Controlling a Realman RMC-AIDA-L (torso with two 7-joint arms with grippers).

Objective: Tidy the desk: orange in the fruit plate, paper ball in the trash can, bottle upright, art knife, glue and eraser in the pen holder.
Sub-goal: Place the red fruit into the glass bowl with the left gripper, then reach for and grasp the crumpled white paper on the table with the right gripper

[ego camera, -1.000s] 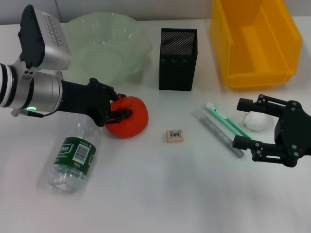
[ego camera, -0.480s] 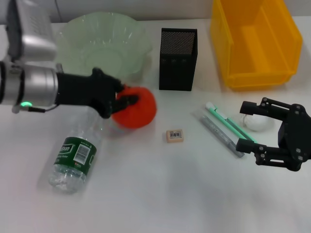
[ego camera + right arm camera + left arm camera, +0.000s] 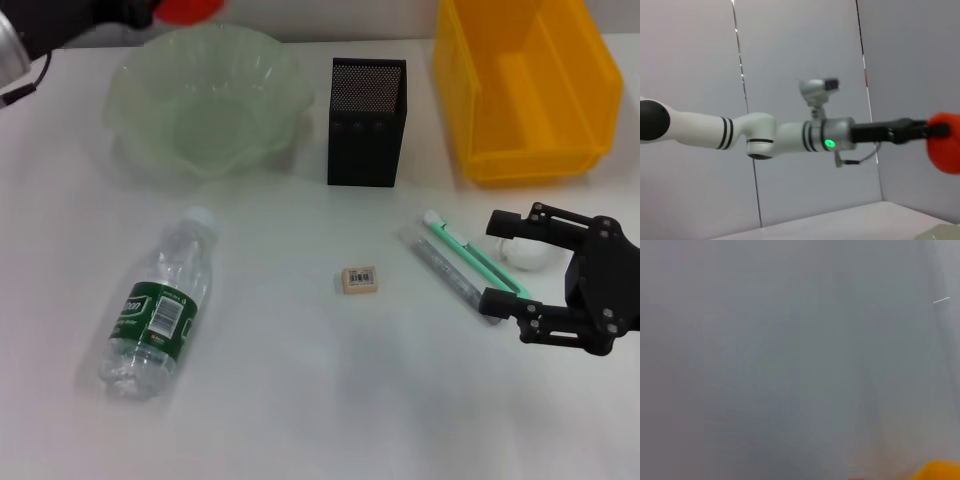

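White desk [image 3: 330, 400]: round red-orange fruit [image 3: 946, 141] is clamped in the left gripper [image 3: 927, 131], carried high above the pale green wavy-rimmed plate [image 3: 205, 100] (right gripper [image 3: 515, 262] spread apart beside the crumpled white paper ball [image 3: 530, 252]); an off-centre release risks bounce-out.

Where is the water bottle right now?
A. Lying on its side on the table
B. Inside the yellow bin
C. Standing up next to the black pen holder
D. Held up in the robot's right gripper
A. The water bottle lies on its side on the white table, in front of the green fruit plate, with no gripper touching it.
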